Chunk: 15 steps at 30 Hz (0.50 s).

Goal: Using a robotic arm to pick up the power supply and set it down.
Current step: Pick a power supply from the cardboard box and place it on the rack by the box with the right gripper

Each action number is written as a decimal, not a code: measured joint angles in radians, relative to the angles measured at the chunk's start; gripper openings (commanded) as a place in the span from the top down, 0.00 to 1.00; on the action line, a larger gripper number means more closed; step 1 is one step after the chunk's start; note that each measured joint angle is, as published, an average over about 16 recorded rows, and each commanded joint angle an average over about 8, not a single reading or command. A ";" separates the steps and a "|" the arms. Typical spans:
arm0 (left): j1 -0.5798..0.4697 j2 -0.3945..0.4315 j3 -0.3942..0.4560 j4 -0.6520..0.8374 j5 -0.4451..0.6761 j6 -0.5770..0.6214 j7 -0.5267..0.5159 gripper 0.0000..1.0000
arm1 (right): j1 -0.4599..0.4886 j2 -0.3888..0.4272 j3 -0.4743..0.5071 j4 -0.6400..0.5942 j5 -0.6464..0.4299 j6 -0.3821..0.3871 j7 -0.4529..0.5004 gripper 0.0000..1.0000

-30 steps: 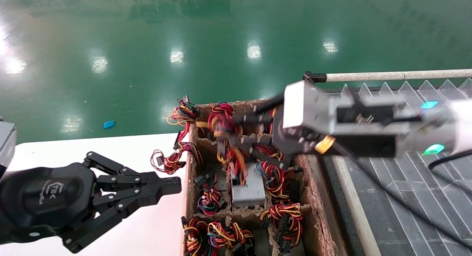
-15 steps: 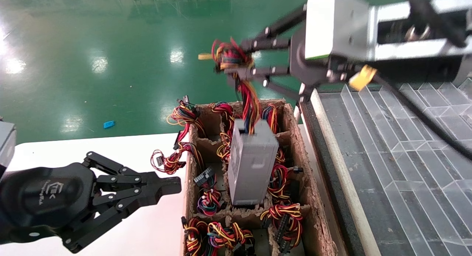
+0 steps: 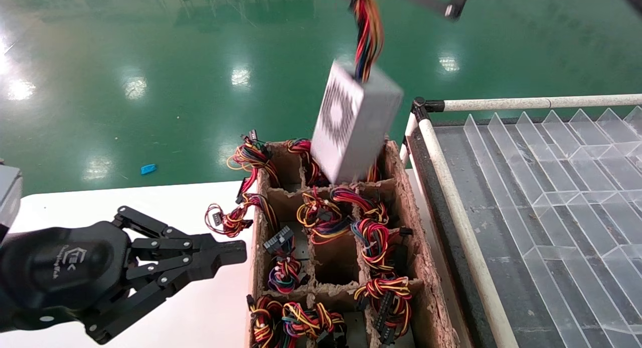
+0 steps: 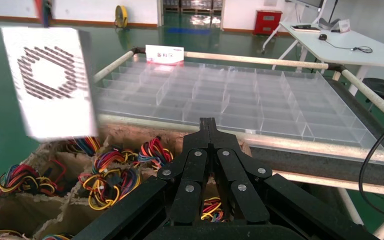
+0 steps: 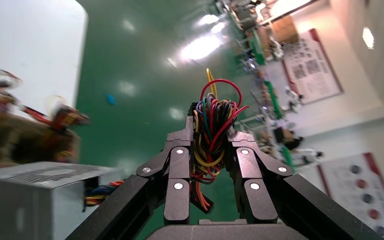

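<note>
Power supply (image 3: 353, 125) has risen above the box (image 3: 426, 268); right gripper (image 5: 211, 137) jaws clench its wires.

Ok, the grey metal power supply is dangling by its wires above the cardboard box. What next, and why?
Probably swing the right gripper, shut on the wire bundle, slowly toward the clear divided tray. The grey perforated power supply hangs tilted, clear of the cardboard box; the left gripper is parked.

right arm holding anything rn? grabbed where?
Yes. The right hand is shut on the red, yellow and black wire bundle of the small grey metal power supply, which hangs over the cardboard crate. The left hand holds nothing.
</note>
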 measured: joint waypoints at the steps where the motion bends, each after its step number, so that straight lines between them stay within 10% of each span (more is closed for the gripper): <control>1: 0.000 0.000 0.000 0.000 0.000 0.000 0.000 1.00 | 0.011 -0.004 -0.002 -0.019 -0.010 0.004 -0.014 1.00; 15: 0.000 0.000 0.000 0.000 0.000 0.000 0.000 1.00 | 0.116 -0.069 -0.051 -0.345 -0.165 0.090 -0.247 1.00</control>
